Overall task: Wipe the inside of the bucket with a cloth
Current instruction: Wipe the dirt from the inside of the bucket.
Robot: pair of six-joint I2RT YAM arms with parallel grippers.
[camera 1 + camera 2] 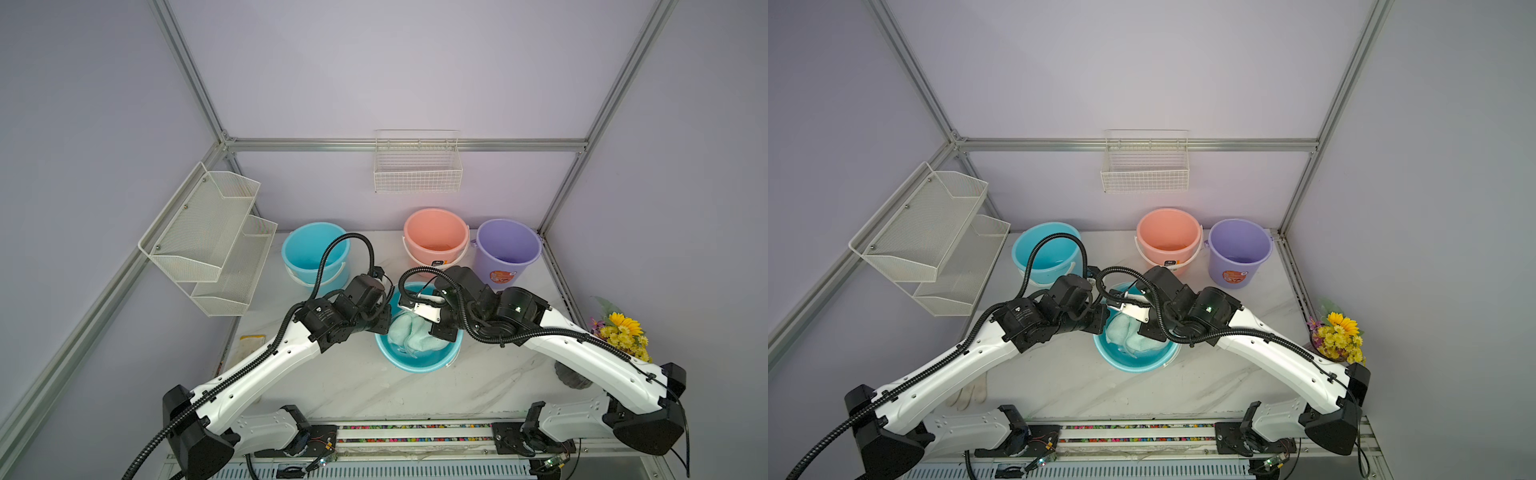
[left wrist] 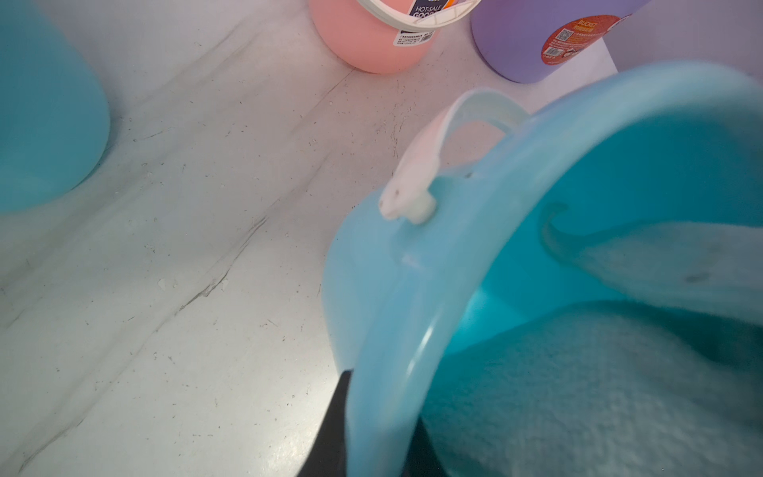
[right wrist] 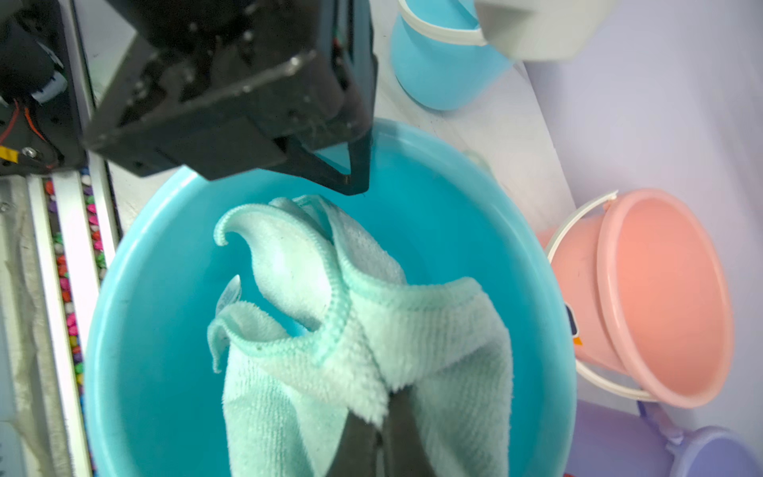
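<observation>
Cloth [image 3: 371,330] is bunched inside the bucket [image 3: 157,314] nearest the robot, pinched at a fold by the right gripper [image 3: 382,429], fingers pressed together on it. Bucket rim is clamped by the left gripper [image 2: 373,446], one finger inside, one outside. Judged: pickup and insertion done, wiping in hand; coverage can't be told. Pinch and white tag [image 3: 231,293] are shown only by the right wrist view, the astride clamp only by the left wrist view; in both top views fingertips are hidden.
</observation>
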